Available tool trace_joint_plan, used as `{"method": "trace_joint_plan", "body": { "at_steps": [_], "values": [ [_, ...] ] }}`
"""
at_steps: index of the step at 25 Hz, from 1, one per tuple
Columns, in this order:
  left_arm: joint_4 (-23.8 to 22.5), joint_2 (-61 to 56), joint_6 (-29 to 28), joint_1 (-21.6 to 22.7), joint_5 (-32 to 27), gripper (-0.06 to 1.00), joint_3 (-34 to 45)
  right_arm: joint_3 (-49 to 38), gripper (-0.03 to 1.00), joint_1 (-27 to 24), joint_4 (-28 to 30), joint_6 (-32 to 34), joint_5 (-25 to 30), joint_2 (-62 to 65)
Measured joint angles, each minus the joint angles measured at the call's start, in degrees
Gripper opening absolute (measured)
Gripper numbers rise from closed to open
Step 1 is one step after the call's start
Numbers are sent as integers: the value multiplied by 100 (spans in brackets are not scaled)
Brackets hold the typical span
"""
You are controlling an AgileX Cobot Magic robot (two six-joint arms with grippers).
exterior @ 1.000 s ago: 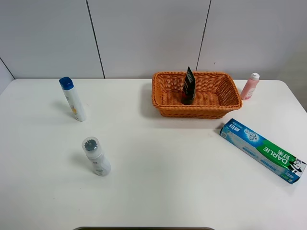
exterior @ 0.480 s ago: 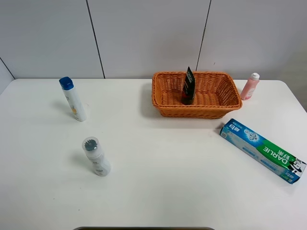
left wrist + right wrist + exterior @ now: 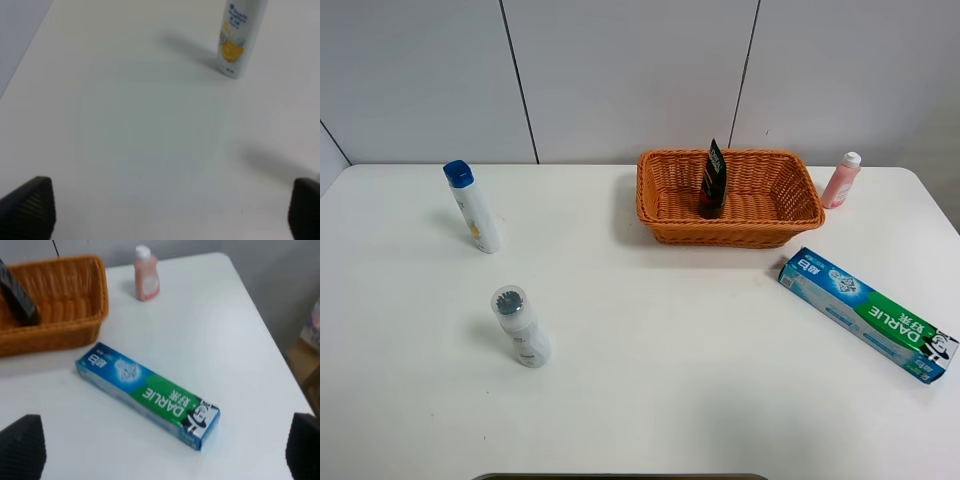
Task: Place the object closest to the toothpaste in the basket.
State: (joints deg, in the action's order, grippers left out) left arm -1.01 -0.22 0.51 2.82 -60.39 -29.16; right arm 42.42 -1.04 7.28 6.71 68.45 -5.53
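The toothpaste box, blue and green, lies flat on the white table at the right; it also shows in the right wrist view. A small pink bottle with a white cap stands upright just right of the wicker basket, also in the right wrist view. The basket holds a black tube standing on end. Neither gripper shows in the high view. My left gripper is open above bare table. My right gripper is open, above the table near the toothpaste.
A white bottle with a blue cap stands at the far left, also in the left wrist view. A white bottle with a grey cap stands upright on the table at the front left. The table edge runs along the right.
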Motion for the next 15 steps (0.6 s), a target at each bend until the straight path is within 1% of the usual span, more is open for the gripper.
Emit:
{"method": "trace_joint_plan", "body": {
  "at_steps": [6, 15],
  "values": [
    [0, 0, 0, 0, 0, 94, 0, -730, 99, 0, 0, 1, -488, 574],
    [0, 0, 0, 0, 0, 94, 0, -1337, 99, 0, -151, 1, -648, 574]
  ]
}}
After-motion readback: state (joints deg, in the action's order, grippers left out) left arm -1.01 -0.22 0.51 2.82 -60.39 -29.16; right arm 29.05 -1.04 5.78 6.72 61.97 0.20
